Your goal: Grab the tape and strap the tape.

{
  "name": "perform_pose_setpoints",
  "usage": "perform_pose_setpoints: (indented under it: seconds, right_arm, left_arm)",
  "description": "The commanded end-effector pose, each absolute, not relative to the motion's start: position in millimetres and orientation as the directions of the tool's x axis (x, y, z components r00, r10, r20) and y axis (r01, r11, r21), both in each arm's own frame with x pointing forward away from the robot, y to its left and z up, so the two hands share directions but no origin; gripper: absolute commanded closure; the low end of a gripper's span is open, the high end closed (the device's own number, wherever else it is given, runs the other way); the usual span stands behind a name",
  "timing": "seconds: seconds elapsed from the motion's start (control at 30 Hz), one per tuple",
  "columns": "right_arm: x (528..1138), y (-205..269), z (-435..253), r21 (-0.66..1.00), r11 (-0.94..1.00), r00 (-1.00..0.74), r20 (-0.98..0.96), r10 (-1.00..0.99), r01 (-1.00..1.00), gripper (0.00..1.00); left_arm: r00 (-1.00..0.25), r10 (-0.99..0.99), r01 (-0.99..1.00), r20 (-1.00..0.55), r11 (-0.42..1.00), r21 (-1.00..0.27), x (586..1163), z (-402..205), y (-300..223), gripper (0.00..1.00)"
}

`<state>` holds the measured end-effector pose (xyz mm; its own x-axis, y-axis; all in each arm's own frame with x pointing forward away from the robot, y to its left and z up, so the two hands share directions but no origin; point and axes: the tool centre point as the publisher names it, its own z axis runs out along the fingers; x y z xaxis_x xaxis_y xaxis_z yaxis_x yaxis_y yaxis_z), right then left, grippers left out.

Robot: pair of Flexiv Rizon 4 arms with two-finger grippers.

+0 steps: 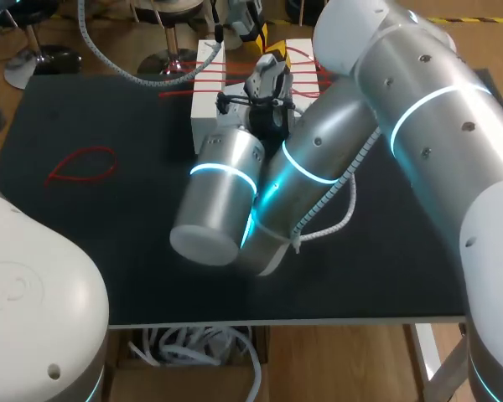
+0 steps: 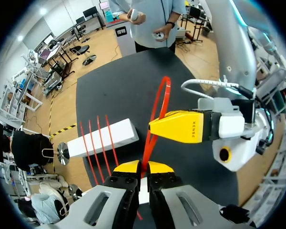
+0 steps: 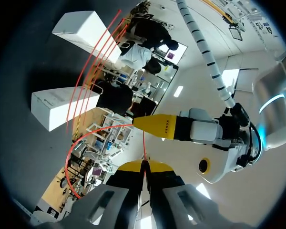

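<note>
Two white boxes (image 1: 214, 88) (image 1: 306, 59) stand side by side at the table's back middle, with several red tape strands (image 1: 235, 79) stretched across them. My left gripper (image 2: 144, 165) is shut on a red tape (image 2: 162, 102) that arches up ahead of it. My right gripper (image 3: 144, 165) is shut on the same thin red tape (image 3: 81, 143), which curves off beside it. Each wrist view shows the other arm's yellow fingers (image 2: 181, 126) (image 3: 157, 126) close ahead. In the head view my right gripper (image 1: 271, 69) hovers over the boxes and my left gripper (image 1: 250, 29) is behind them.
A loose red tape loop (image 1: 84, 165) lies on the black table (image 1: 109, 218) at the left. My right arm (image 1: 318, 159) crosses the middle of the table from the right. A white box (image 2: 102, 138) with red strands lies beside my left gripper.
</note>
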<state>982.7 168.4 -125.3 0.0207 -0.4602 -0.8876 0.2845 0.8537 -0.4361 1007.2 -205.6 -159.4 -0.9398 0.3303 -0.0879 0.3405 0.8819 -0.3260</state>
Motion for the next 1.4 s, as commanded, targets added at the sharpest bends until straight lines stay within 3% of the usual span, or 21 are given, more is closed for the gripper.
perform_pose_setpoints:
  seconds: [0.03,0.8,0.87,1.0,1.13,1.33,1.4]
  right_arm:
    - [988,180,-124,-0.437,0.847,0.006,-0.888,-0.461,0.302,1.00]
    - [993,186,-126,-0.453,0.838,-0.009,-0.881,-0.473,0.303,1.00]
    - [991,183,-124,-0.449,0.844,-0.001,-0.883,-0.469,0.295,0.69]
    - [983,172,-120,-0.449,0.852,0.019,-0.882,-0.471,0.270,0.81]
    - [972,158,-117,-0.451,0.859,0.037,-0.880,-0.473,0.241,0.87]
    - [952,139,-110,-0.456,0.864,0.059,-0.877,-0.477,0.214,0.91]
    - [947,135,-108,-0.458,0.863,0.065,-0.875,-0.480,0.214,0.87]
  left_arm:
    - [-0.940,0.331,0.340,-0.085,0.883,-0.323,1007,-158,-206,1.00]
    - [-0.940,0.331,0.340,-0.085,0.883,-0.323,1007,-158,-206,1.00]
    - [-0.940,0.331,0.340,-0.085,0.883,-0.323,1007,-158,-206,1.00]
    - [-0.940,0.331,0.340,-0.085,0.883,-0.323,1007,-158,-206,1.00]
    - [-0.940,0.331,0.340,-0.085,0.883,-0.323,1007,-158,-206,1.00]
    - [-0.940,0.331,0.340,-0.085,0.883,-0.323,1007,-158,-206,1.00]
    - [-0.940,0.331,0.340,-0.085,0.883,-0.323,1007,-158,-206,1.00]
